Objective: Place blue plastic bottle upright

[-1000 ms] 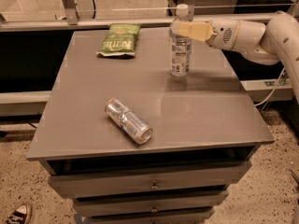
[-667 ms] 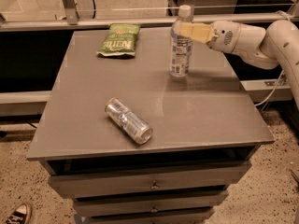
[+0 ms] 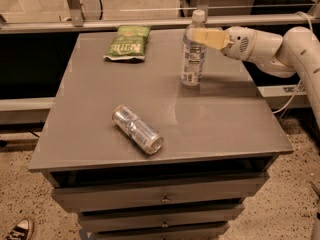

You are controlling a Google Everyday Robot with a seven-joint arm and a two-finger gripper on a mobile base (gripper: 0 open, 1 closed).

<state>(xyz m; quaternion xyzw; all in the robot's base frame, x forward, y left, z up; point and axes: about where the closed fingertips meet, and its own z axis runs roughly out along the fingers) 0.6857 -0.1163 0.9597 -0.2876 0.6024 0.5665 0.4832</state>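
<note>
The blue plastic bottle (image 3: 192,59) stands upright on the grey table (image 3: 225,119) at the back right, white cap on top. My gripper (image 3: 201,36) reaches in from the right at the height of the bottle's shoulder. Its tan fingers (image 3: 209,37) lie against the upper part of the bottle, now opening. The white arm runs off to the right edge of the view.
A shiny silver can (image 3: 137,129) lies on its side near the table's front left. A green chip bag (image 3: 128,42) lies flat at the back left. Drawers sit below the tabletop. A metal rail runs behind the table.
</note>
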